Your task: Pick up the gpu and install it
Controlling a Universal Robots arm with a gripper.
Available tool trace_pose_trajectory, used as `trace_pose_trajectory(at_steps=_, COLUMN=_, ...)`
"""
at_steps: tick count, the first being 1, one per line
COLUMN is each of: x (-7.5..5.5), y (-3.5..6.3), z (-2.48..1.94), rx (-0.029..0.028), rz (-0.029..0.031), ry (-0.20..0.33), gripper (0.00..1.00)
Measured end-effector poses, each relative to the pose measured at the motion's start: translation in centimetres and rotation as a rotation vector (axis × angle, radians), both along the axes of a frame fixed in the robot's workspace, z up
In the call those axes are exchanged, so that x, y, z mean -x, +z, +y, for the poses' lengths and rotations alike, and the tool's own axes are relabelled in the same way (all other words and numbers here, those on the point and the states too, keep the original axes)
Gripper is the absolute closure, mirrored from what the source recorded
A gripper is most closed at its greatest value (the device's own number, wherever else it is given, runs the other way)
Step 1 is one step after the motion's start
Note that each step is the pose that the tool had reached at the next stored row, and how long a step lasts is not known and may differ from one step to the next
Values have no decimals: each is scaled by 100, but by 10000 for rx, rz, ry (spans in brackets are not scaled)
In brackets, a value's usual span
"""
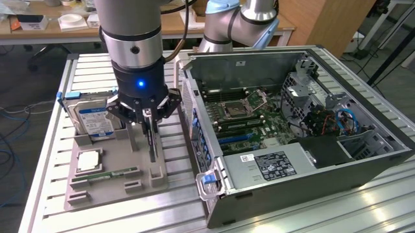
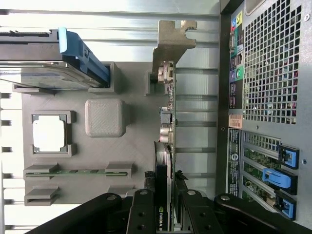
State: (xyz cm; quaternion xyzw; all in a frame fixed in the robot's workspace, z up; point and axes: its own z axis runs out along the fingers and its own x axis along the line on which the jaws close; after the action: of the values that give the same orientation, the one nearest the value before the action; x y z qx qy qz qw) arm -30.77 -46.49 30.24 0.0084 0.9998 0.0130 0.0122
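- gpu [image 1: 153, 143]: held on edge above the grey holder [image 1: 116, 156] on the slatted surface [image 1: 45, 160].
- hand [image 1: 148, 121]: narrowed, fingers clamping the gpu's upper edge.
- Exterior view: hard drive [image 1: 94, 119] at 9 o'clock of the gpu, open computer case [image 1: 246, 68] at 3 o'clock.

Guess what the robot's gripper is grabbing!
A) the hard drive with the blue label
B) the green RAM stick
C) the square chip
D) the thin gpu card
D: the gripper is closed on the thin gpu card, which is held on edge over the grey tray, while the hard drive and RAM stick sit apart in their own slots.
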Motion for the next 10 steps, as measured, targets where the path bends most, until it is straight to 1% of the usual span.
trace_pose_trajectory(at_steps=3, x=0, y=5, z=0, rx=0, rz=0, ry=0, gripper=74)
trace_pose_trajectory(at_steps=10, x=0, y=69, z=0, rx=0, rz=0, ry=0, gripper=74)
